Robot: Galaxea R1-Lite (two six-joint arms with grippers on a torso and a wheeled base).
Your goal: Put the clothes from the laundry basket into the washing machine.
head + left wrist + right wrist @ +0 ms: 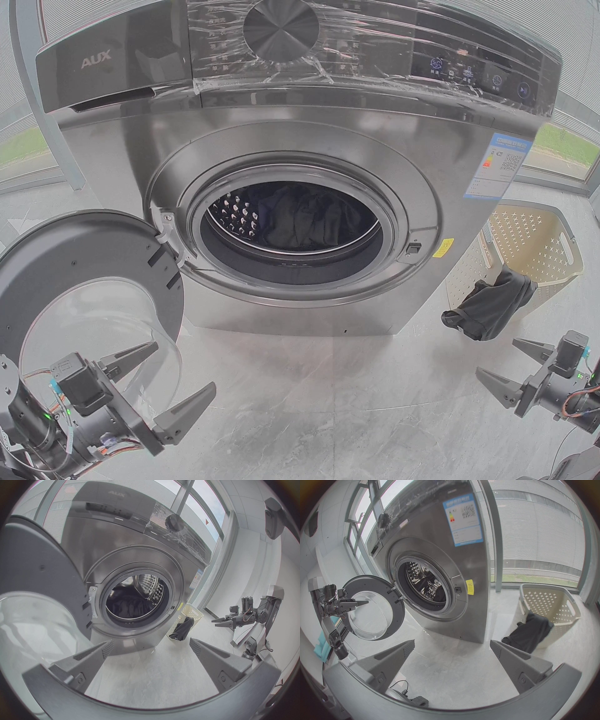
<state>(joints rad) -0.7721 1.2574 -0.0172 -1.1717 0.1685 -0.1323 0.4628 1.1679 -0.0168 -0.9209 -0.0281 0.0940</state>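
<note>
**Left gripper (pixel 185 365) far, right gripper (pixel 495 356) near**

My left gripper gapes empty beside the open door (pixel 81 250). One dark garment (pixel 490 306) hangs over the laundry basket (pixel 565 240) rim (long axis downward), just ahead of my right gripper, equally wide: I'd send that arm.

Pale grey marble-look floor (pixel 325 387), glossy enough to catch soft reflections. Big windows (pixel 537 533) with grey frames, and outside there's a ribbed building front and a strip of grass (pixel 540 579). Plain white wall (pixel 250 573) off to one side. Bright, even daylight everywhere.
</note>
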